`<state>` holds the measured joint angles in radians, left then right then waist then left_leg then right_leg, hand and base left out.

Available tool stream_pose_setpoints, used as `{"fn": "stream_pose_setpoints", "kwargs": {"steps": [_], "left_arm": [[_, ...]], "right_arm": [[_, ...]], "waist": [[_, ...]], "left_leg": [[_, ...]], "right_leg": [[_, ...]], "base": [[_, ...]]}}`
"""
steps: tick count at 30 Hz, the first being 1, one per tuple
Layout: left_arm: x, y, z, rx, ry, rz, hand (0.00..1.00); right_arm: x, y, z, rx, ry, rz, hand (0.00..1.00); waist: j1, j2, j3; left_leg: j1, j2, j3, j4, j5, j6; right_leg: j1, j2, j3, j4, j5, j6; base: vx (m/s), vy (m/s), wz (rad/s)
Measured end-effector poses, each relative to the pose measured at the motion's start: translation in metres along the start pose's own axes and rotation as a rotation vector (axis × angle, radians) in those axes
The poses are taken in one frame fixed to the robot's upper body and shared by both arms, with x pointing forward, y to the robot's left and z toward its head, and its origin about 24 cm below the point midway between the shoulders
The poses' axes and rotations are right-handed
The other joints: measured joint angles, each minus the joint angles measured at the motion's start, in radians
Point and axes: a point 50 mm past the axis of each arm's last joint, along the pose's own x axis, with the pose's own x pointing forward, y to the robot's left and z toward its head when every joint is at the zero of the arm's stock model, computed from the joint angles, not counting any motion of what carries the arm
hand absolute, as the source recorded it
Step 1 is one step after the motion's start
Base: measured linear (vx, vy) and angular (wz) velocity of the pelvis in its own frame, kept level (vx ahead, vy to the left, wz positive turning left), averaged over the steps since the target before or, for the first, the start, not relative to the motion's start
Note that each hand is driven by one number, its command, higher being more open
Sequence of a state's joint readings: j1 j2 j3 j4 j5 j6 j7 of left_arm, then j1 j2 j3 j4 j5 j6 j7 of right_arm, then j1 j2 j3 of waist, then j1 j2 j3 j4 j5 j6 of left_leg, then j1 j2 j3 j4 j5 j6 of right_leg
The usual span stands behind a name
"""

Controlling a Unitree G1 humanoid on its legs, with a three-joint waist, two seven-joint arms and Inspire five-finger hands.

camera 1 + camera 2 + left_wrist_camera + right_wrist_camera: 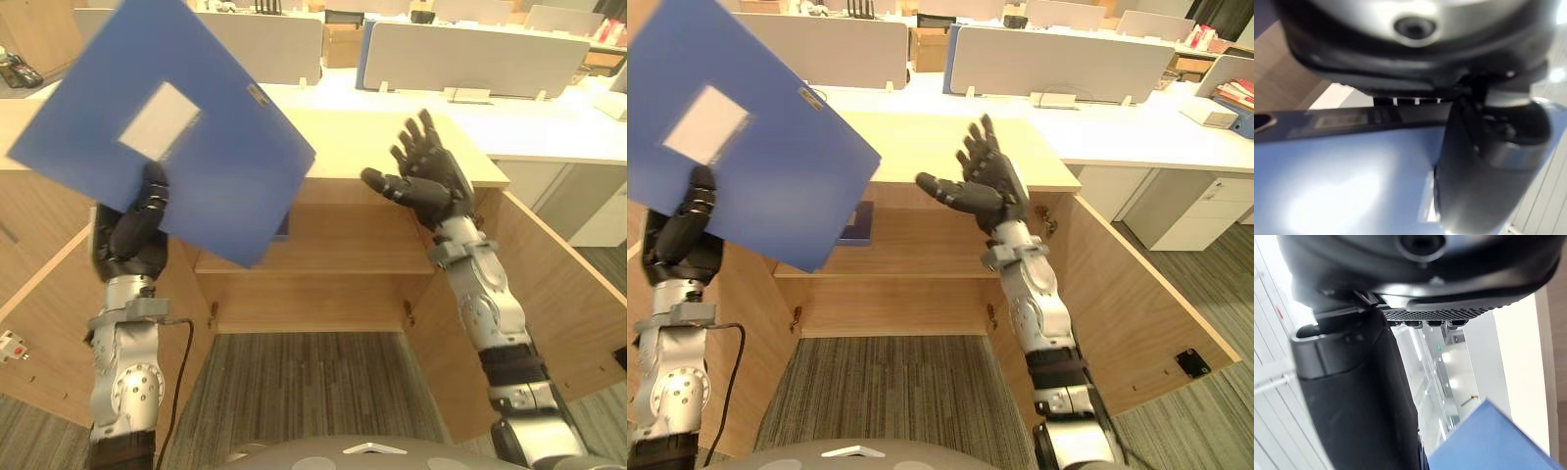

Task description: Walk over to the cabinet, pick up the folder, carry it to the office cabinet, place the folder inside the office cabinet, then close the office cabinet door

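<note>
Folder: blue folder [167, 127] held up in the air at the left, above and nearer than the office cabinet's shelf [333, 257].
Key relation: the shelf opening lies below and right of the folder's lowest corner, so the way in is down and away.
Folder's lie: tilted on a corner, broad face toward the robot.
Left hand [132, 235]: raised under the folder, fingers and thumb clamped on its lower edge.
Right hand [431, 186]: lifted at the right, well apart from the folder, fingers spread and empty, palm turned leftward.
Doors: the right door [563, 294] stands swung open.
Nearer hand: the left, which already carries it.
</note>
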<state>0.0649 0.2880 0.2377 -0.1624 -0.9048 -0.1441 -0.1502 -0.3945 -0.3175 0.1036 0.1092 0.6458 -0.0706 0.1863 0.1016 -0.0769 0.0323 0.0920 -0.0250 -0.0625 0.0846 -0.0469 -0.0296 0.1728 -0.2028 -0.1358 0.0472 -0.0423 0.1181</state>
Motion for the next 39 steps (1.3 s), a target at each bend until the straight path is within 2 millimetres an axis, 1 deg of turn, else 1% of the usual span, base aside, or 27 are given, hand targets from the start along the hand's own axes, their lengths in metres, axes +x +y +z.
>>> {"fn": "stream_pose_setpoints", "kwargs": {"steps": [1, 4, 6, 7, 9, 12, 13, 16, 19, 21, 23, 25, 30, 31, 33, 35, 39], "left_arm": [[0.006, -0.002, -0.004, -0.011, 0.024, -0.031, 0.00], [0.015, -0.003, -0.008, -0.012, 0.060, -0.096, 0.00], [0.021, -0.002, -0.009, 0.005, 0.076, -0.119, 0.00], [0.025, -0.002, -0.010, 0.011, 0.088, -0.139, 0.00], [0.026, 0.000, -0.011, 0.016, 0.102, -0.145, 0.00], [0.027, 0.004, -0.016, 0.020, 0.132, -0.152, 0.00], [0.027, 0.005, -0.018, 0.017, 0.147, -0.158, 0.00], [0.026, 0.003, -0.022, 0.011, 0.173, -0.189, 0.00], [0.025, -0.002, -0.027, 0.003, 0.202, -0.252, 0.00], [0.025, -0.002, -0.024, 0.011, 0.204, -0.266, 0.00], [0.028, -0.003, -0.021, 0.044, 0.223, -0.315, 0.00], [0.029, -0.004, -0.018, 0.058, 0.229, -0.361, 0.00], [0.030, -0.008, -0.018, 0.047, 0.242, -0.403, 0.00], [0.030, -0.009, -0.019, 0.038, 0.256, -0.411, 0.00], [0.030, -0.009, -0.020, 0.047, 0.276, -0.423, 0.00], [0.031, -0.008, -0.018, 0.069, 0.295, -0.433, 0.00], [0.032, -0.003, -0.014, 0.127, 0.345, -0.440, 0.00]], "right_arm": [[0.008, 0.006, -0.001, -0.005, 0.011, 0.044, 1.00], [0.021, 0.022, -0.004, -0.020, 0.043, 0.138, 1.00], [0.028, 0.028, -0.005, -0.039, 0.060, 0.172, 1.00], [0.033, 0.031, -0.005, -0.077, 0.071, 0.187, 1.00], [0.037, 0.031, -0.005, -0.096, 0.079, 0.192, 1.00], [0.046, 0.036, 0.003, -0.180, 0.065, 0.215, 1.00], [0.051, 0.040, 0.008, -0.216, 0.052, 0.235, 1.00], [0.060, 0.048, 0.017, -0.293, 0.029, 0.266, 1.00], [0.070, 0.060, 0.027, -0.358, 0.000, 0.313, 1.00], [0.076, 0.062, 0.032, -0.410, -0.008, 0.323, 1.00], [0.083, 0.068, 0.038, -0.447, -0.015, 0.349, 1.00], [0.088, 0.072, 0.048, -0.512, -0.047, 0.368, 1.00], [0.098, 0.074, 0.057, -0.594, -0.049, 0.403, 1.00], [0.100, 0.075, 0.058, -0.599, -0.047, 0.409, 0.00], [0.100, 0.077, 0.056, -0.597, -0.044, 0.427, 0.00], [0.101, 0.075, 0.049, -0.565, -0.015, 0.437, 0.00], [0.098, 0.065, 0.033, -0.469, 0.082, 0.464, 0.00]], "waist": [[0.005, 0.000, 0.000], [0.010, -0.001, 0.000], [0.012, -0.001, 0.000], [0.018, -0.001, -0.001], [0.020, -0.001, -0.001], [0.027, -0.001, -0.001], [0.027, -0.001, -0.001], [0.029, -0.001, -0.001], [0.030, -0.001, -0.001], [0.031, -0.001, -0.001], [0.032, -0.001, -0.001], [0.035, -0.001, -0.001], [0.036, 0.000, -0.001], [0.036, 0.000, -0.001], [0.037, 0.000, -0.001], [0.038, 0.000, -0.001], [0.039, 0.001, -0.001]], "left_leg": [[0.000, 0.000, 0.000, 0.000, 0.000, 0.000], [-0.004, -0.001, -0.002, 0.000, 0.001, 0.000], [-0.011, 0.000, -0.004, 0.003, 0.001, 0.001], [-0.016, 0.000, -0.007, 0.007, 0.004, 0.000], [-0.016, 0.000, -0.008, 0.008, 0.003, 0.000], [-0.017, 0.002, -0.012, 0.008, 0.003, 0.000], [-0.017, 0.003, -0.012, 0.008, 0.003, -0.001], [-0.018, 0.003, -0.013, 0.011, 0.001, -0.002], [-0.019, 0.004, -0.013, 0.013, 0.001, -0.003], [-0.019, 0.007, -0.012, 0.014, 0.000, -0.004], [-0.025, 0.011, -0.012, 0.016, 0.000, -0.004], [-0.032, 0.015, -0.013, 0.018, 0.001, -0.005], [-0.034, 0.020, -0.016, 0.018, 0.000, -0.007], [-0.034, 0.022, -0.016, 0.018, -0.002, -0.009], [-0.034, 0.025, -0.016, 0.018, -0.004, -0.012], [-0.034, 0.029, -0.014, 0.019, -0.006, -0.016], [-0.048, 0.039, -0.019, 0.036, -0.013, -0.026]], "right_leg": [[0.000, 0.000, 0.000, 0.001, 0.000, 0.000], [-0.001, -0.001, 0.001, -0.002, 0.000, 0.000], [-0.005, 0.001, 0.000, -0.003, 0.001, 0.000], [-0.007, 0.002, -0.001, -0.007, 0.002, 0.001], [-0.001, 0.003, -0.003, -0.015, 0.005, 0.002], [0.000, 0.005, -0.006, -0.017, 0.005, 0.002], [0.000, 0.006, -0.006, -0.017, 0.005, 0.002], [0.000, 0.006, -0.006, -0.018, 0.006, 0.001], [0.000, 0.008, -0.005, -0.019, 0.007, 0.002], [0.003, 0.010, -0.005, -0.026, 0.011, 0.000], [0.002, 0.015, -0.005, -0.035, 0.017, -0.001], [-0.002, 0.019, -0.007, -0.037, 0.019, -0.002], [0.003, 0.025, -0.011, -0.050, 0.024, -0.004], [0.003, 0.027, -0.010, -0.050, 0.024, -0.005], [0.003, 0.030, -0.010, -0.052, 0.024, -0.005], [0.004, 0.034, -0.008, -0.055, 0.025, -0.005], [0.006, 0.045, -0.012, -0.068, 0.029, -0.011]], "base": [[0.00, 0.000, 0.00], [0.00, 0.000, 0.00], [0.01, 0.005, 0.04], [0.00, 0.000, 0.00], [0.01, -0.001, 0.02], [0.01, -0.001, 0.01], [0.00, 0.000, 0.00], [0.00, 0.000, 0.00], [0.00, 0.000, 0.00], [0.00, 0.000, 0.00], [0.00, 0.000, 0.00], [0.00, 0.000, 0.00], [0.00, 0.000, 0.00], [0.00, 0.000, 0.00], [0.00, -0.008, -0.02], [0.00, -0.016, -0.04], [0.00, -0.023, 0.02]]}}
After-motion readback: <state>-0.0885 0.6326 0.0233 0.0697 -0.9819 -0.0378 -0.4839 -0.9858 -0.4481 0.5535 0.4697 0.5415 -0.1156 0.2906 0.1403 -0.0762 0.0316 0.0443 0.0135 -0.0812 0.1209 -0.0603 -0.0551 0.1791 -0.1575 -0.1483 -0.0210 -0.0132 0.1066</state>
